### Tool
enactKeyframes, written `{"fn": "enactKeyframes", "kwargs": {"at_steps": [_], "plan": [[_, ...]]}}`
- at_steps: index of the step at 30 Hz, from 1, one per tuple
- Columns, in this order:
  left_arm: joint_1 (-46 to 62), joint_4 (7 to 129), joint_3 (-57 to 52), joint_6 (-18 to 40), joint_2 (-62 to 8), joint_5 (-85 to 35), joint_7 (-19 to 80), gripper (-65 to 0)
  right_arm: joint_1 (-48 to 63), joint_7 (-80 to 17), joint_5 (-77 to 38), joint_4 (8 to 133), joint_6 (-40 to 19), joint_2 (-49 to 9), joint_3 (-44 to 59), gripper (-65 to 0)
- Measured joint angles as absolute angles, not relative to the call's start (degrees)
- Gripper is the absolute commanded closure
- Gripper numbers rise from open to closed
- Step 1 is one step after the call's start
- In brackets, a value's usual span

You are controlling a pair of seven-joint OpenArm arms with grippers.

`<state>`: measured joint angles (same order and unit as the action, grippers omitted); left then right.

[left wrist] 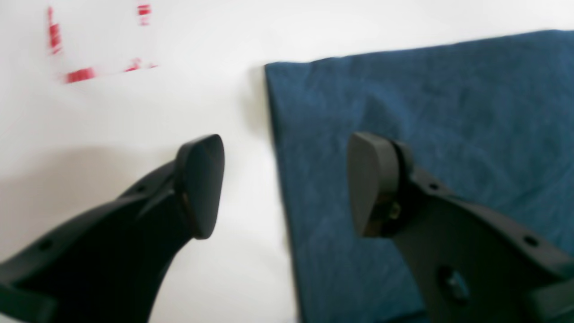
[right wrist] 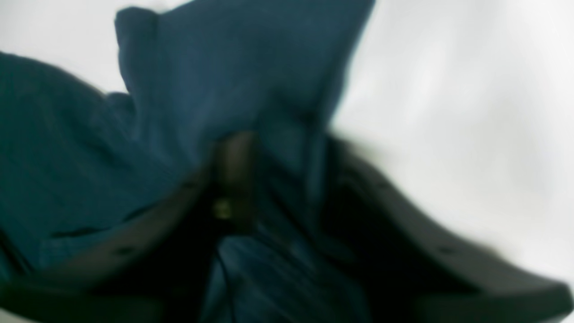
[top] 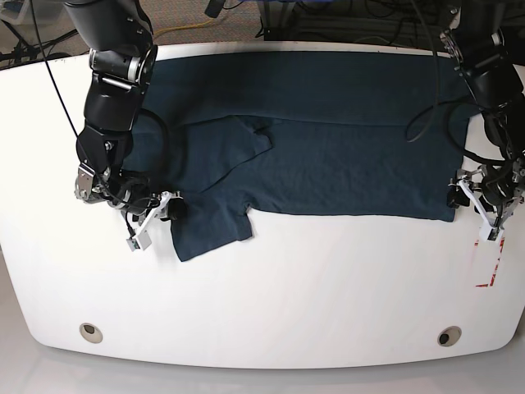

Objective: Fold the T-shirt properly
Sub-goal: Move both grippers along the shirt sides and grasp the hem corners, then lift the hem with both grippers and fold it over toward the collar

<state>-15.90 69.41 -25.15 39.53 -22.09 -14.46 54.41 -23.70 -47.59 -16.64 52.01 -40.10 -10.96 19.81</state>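
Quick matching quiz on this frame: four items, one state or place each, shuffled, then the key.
Items:
1. left claw
2. right claw
3. T-shirt
4. red marks

States:
A. spread on the white table, one sleeve folded in
B. closing on the cloth
C. open, straddling the cloth's edge
D. on the table beside the left claw

Pairs: 1-C, 2-B, 3-A, 4-D
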Motion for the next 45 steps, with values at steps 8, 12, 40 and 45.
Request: {"fn": "enactKeyframes", "kwargs": {"at_steps": [8,12,40,45], "plan": [[-18.0,63.37,-25.12,27.97,-22.04,-14.59,48.36,-57.4,-23.66,-47.11,-15.64,51.9,-40.05,-11.0,19.77,0.0],[-18.11,61.17,-21.91,25.32,-21.41,-14.35,45.82,-58.3,-23.59,-47.09,-15.66,51.9,-40.07,-11.09,19.77,0.0],[-23.46,46.44,-18.04,25.5,-20.95,-14.98,38.24,0.0,-24.62,-47.79,-15.16,51.66,-40.01,-11.0,19.68,0.0],[-23.03,48.53,-17.96,25.5,-20.71,-14.74,39.72,0.0,-25.74,-48.27,-14.26,51.51,-39.88,-11.14,19.55,0.0]]}}
